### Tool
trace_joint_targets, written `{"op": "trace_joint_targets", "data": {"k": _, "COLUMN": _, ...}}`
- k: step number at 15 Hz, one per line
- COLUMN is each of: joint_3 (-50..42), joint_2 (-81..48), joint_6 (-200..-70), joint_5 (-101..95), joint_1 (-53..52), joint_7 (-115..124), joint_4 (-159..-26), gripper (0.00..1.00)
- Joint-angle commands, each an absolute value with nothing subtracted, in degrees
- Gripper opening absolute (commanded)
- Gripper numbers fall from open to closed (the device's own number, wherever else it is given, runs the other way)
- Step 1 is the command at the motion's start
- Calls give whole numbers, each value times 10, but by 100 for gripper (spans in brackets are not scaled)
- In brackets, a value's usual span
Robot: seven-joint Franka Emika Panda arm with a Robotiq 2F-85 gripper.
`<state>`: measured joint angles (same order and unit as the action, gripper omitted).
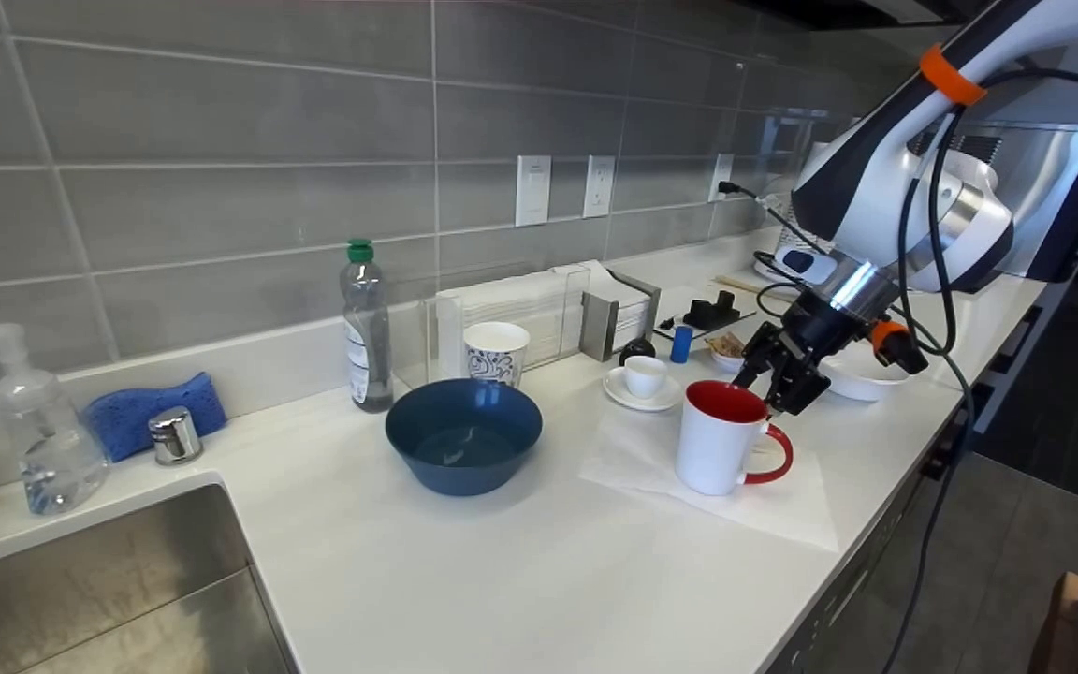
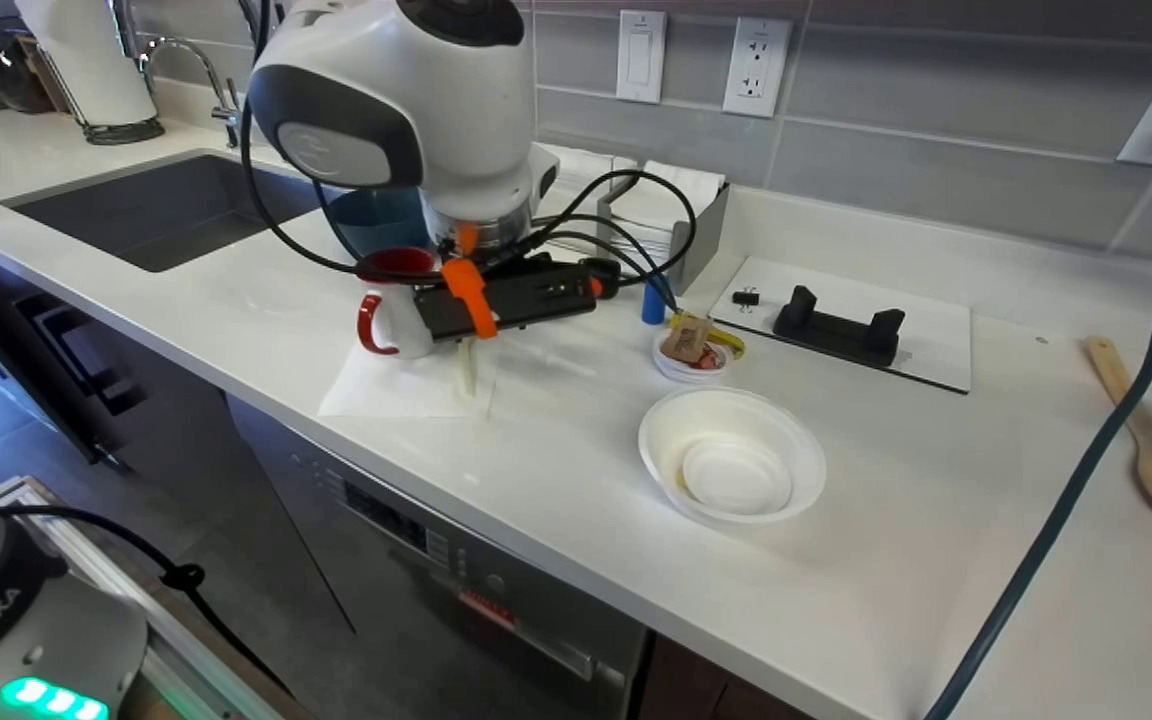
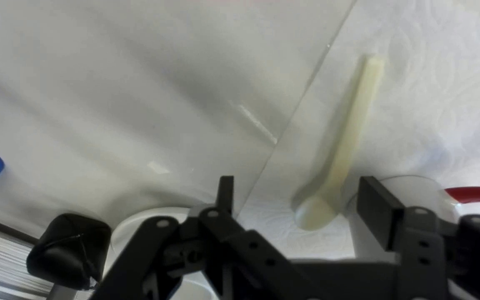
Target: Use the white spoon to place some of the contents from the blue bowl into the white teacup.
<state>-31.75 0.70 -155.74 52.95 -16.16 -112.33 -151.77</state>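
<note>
The white spoon lies on a white napkin, its rounded end between the fingers in the wrist view; it also shows below the gripper in an exterior view. My gripper is open and empty above the napkin, close beside the red-handled mug in an exterior view. The dark-blue bowl stands on the counter; its inside has a glossy spot, but I cannot tell what it holds. The white teacup sits on its saucer behind the mug; the saucer is partly hidden by the gripper in the wrist view.
The tall white mug with red handle stands on the napkin beside the gripper. A patterned cup and a soap bottle stand behind the blue bowl. A blue cylinder is near the teacup. A shallow white bowl sits behind the arm.
</note>
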Motion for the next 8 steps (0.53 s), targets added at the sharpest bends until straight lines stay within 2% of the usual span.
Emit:
{"op": "trace_joint_targets", "data": {"k": 1, "joint_3": -321, "joint_2": 21, "joint_6": -1609, "joint_5": 457, "joint_1": -155, "joint_7": -1049, "joint_4": -1535, "gripper": 100}}
{"op": "trace_joint_targets", "data": {"k": 2, "joint_3": -325, "joint_2": 25, "joint_6": -1619, "joint_5": 423, "joint_1": -149, "joint_7": -1020, "joint_4": -1540, "gripper": 100}}
{"op": "trace_joint_targets", "data": {"k": 3, "joint_3": -245, "joint_2": 27, "joint_6": -1624, "joint_5": 383, "joint_1": -58, "joint_7": -987, "joint_4": -1544, "gripper": 100}}
{"op": "trace_joint_targets", "data": {"k": 8, "joint_3": -199, "joint_2": 105, "joint_6": -1557, "joint_5": 160, "joint_1": 58, "joint_7": -820, "joint_4": -1559, "gripper": 100}}
